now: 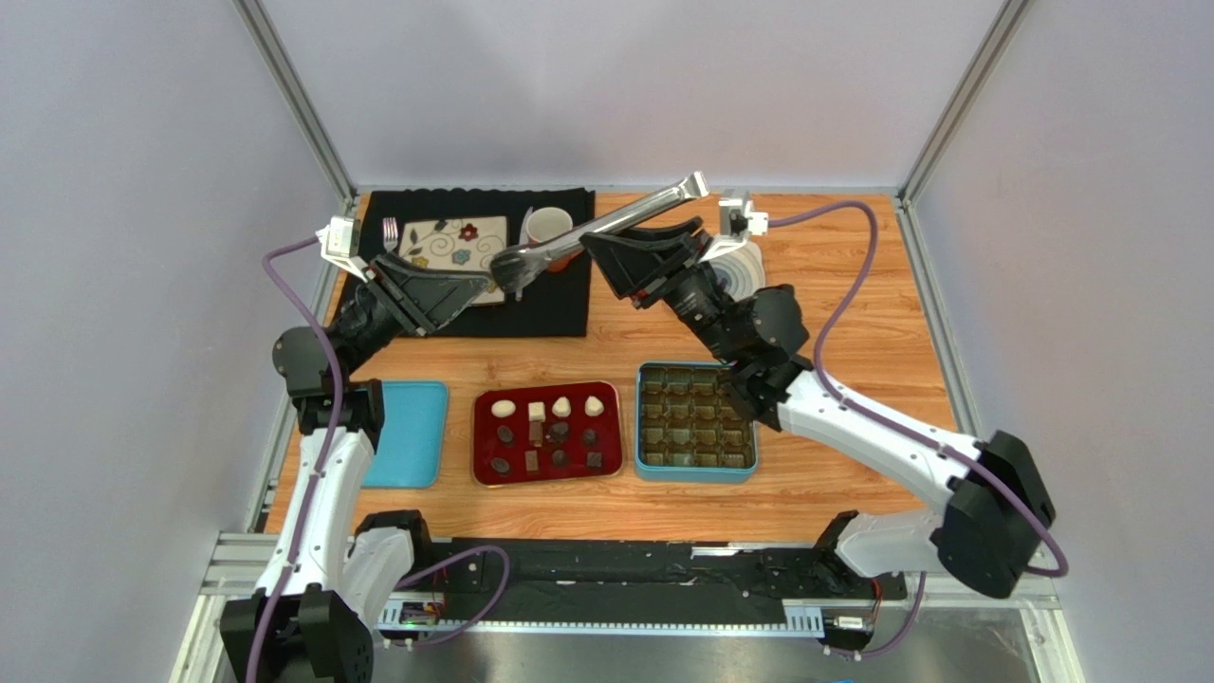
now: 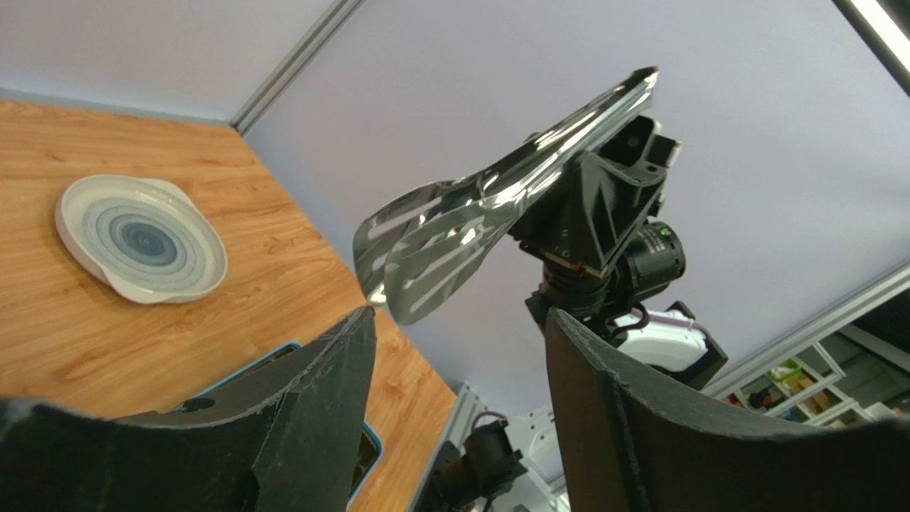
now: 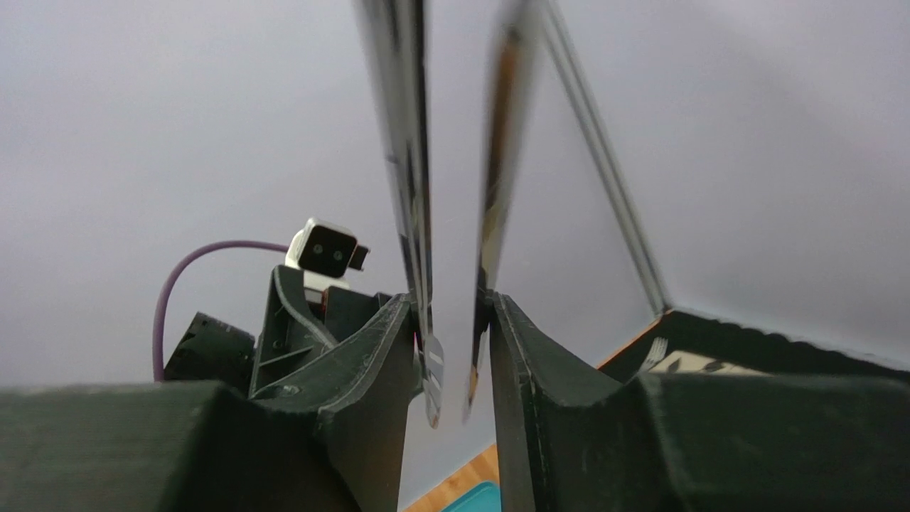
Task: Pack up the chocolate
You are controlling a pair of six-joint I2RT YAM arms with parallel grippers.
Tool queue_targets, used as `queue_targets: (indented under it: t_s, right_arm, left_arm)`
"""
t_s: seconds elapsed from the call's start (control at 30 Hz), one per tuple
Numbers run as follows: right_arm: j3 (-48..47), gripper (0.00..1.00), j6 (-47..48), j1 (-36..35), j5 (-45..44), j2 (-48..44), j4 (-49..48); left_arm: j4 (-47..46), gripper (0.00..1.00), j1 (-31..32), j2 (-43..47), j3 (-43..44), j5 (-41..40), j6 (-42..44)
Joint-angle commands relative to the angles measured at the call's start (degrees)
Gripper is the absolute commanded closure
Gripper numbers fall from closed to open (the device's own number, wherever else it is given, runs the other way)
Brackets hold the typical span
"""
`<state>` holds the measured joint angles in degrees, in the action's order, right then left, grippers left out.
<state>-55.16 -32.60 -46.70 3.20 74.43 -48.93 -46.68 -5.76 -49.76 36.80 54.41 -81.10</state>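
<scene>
Above the far side of the wooden table (image 1: 855, 299) we clamp the shiny slotted metal tongs (image 2: 449, 229) in our right gripper (image 3: 451, 303), our left gripper (image 2: 459, 314) with jaws apart beside their tips, because we judge that the small white and brown chocolates (image 1: 546, 427) in the red tray (image 1: 482, 434) need this tool.

**A robot test booth in a lab**

A wooden table (image 1: 855, 285) is boxed in on its left, right and far sides by plain pale grey panels (image 1: 627, 86) set in bare metal posts (image 1: 292, 93). Two white and black robot arms, the left arm (image 1: 321, 484) and the right arm (image 1: 869, 427), are fixed to a metal rail (image 1: 641, 612) along the near edge. Purple cables (image 1: 841, 214) loop from them. A black cloth (image 1: 556, 306) and a grey plate (image 2: 139, 237) at the far end are laid out like props. Blurred shelves (image 2: 812, 389) show beyond the booth.
</scene>
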Motion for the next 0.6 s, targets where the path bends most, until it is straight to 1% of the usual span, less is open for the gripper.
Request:
queue_targets:
  t_s: [0.0,0.1,0.23,0.27,0.33,0.37,0.4,0.43,0.47,0.5,0.57]
  right_arm:
    - [-3.9,0.67,13.33,0.47,-6.19,-6.05,9.35]
    - [-5.74,0.68,16.42,0.82,-6.1,-8.16,14.45]
    - [-8.03,0.7,20.37,0.82,-4.09,-9.57,20.62]
    - [-8.3,0.7,20.56,0.82,-4.08,-9.83,22.98]
    - [-8.65,0.7,20.82,0.73,0.03,-10.01,25.1]
    - [-8.48,0.71,20.74,0.64,1.09,-10.27,26.94]
    - [-8.04,0.71,20.73,0.38,2.15,-10.36,28.0]
    - [-7.86,0.71,21.26,0.12,4.25,-10.36,29.23]
    - [-7.69,0.72,21.61,-0.67,4.96,-10.27,32.2]
    - [-7.51,0.73,22.14,-1.37,5.23,-10.36,33.53]
    - [-6.55,0.74,24.5,-4.36,4.27,-10.36,36.52]
  left_arm:
    - [-0.96,0.3,-0.13,-0.08,0.73,2.63,-0.11]
    - [-1.14,0.26,-0.22,-0.08,0.91,2.98,0.15]
    - [-0.96,0.26,-0.22,-0.16,0.91,4.29,1.64]
    - [-0.35,0.25,-0.22,-0.16,0.91,4.65,3.21]
    - [3.77,0.24,-0.13,-0.25,1.78,5.7,6.9]
    - [5.7,0.24,-0.13,-0.43,2.31,6.14,12.23]
    - [9.46,0.24,-0.13,-0.6,3.97,6.4,15.33]
    - [11.15,0.24,-0.13,-0.95,5.12,7.02,18.75]
    - [13.08,0.24,-0.13,-1.56,6.61,7.02,26.27]
    - [17.71,0.25,-0.13,-2.01,9.75,6.85,29.74]
    - [22.74,0.26,-0.13,-4.19,13.11,4.48,36.59]
